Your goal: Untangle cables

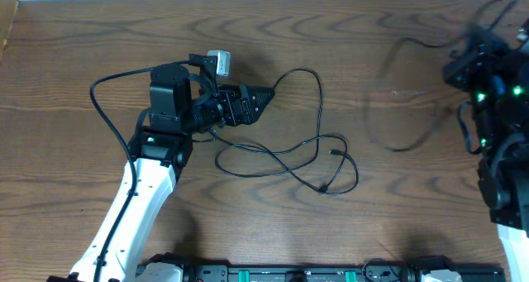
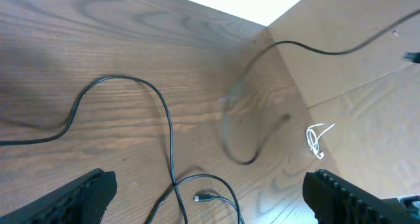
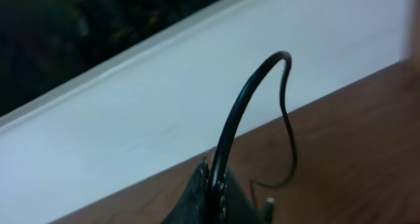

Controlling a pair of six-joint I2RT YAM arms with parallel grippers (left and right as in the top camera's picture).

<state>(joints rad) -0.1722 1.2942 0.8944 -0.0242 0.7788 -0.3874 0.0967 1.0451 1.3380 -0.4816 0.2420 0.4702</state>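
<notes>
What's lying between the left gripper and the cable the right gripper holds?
Overhead view: a loose black cable loops beside the left gripper, then bare wood up to the held cable.

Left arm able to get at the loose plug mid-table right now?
Probably yes. The left gripper is open, and the plug lies on bare table just ahead, with only loose cable between them.

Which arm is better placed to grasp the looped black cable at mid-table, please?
Left: the left pincer, open, sits beside the looped cable; the right pincer, farther off, is shut on another cable.
</notes>
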